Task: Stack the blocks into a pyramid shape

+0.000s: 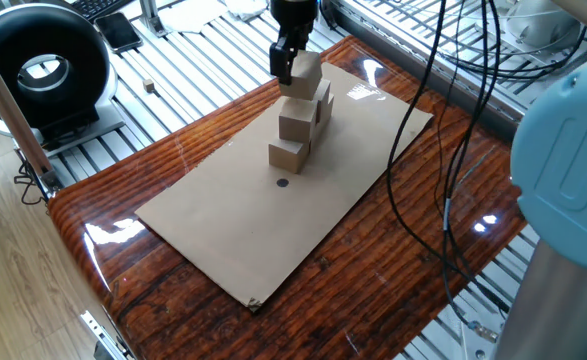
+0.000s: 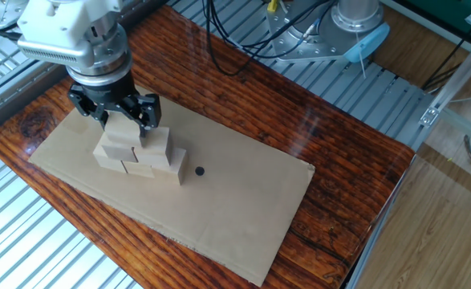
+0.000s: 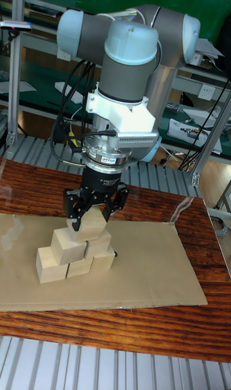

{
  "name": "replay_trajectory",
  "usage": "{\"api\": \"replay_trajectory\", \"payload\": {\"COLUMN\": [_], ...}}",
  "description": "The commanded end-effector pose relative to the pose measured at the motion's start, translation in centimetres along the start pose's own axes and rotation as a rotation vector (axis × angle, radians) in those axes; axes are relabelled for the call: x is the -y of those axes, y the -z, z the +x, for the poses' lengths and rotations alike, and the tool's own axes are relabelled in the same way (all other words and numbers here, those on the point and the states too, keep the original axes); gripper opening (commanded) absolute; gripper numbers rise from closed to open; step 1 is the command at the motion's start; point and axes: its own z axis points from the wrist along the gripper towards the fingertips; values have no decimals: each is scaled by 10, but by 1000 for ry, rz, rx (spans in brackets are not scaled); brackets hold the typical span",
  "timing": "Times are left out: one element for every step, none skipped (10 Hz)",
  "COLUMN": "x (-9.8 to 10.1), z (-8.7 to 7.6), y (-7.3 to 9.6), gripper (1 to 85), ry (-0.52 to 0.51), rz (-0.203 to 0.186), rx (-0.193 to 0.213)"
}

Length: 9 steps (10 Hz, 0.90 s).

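Observation:
The blocks form a stepped pile on a cardboard sheet [image 1: 223, 235]. Three lie in the bottom row [image 3: 51, 265], two rest on them [image 3: 67, 245], and one sits on top [image 3: 90, 224]. My gripper [image 3: 90, 219] comes straight down over the top block [image 2: 123, 129], its dark fingers [image 2: 148, 112] pressed against two opposite sides, shut on it. In one fixed view the top block [image 1: 307, 69] shows beside the gripper [image 1: 291, 66], with the lower blocks [image 1: 290, 153] stepping toward the camera. The far sides of the pile are hidden.
A black dot [image 1: 282, 182] is marked on the cardboard just in front of the pile. A tiny wooden cube [image 1: 149, 87] and a black ring-shaped device [image 1: 41, 66] sit on the slatted bench at left. Black cables [image 1: 423, 150] hang over the table's right side.

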Motion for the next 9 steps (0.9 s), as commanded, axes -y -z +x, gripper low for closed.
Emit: {"api": "replay_trajectory", "payload": {"x": [-5, -5, -6, -5, -4, -3, -2, -2, -2], "z": [-3, -3, -4, -4, -5, -5, -6, -6, -6], "y": [1, 1, 1, 1, 0, 0, 0, 0, 0], "gripper": [450, 520, 573, 600, 653, 720, 787, 793, 793], "ry": [-13, -10, -4, 0, 10, 14, 25, 26, 26], "rz": [-25, -25, -28, -27, -23, -21, -20, -21, -24], "rx": [12, 12, 13, 15, 16, 19, 22, 22, 24]}}
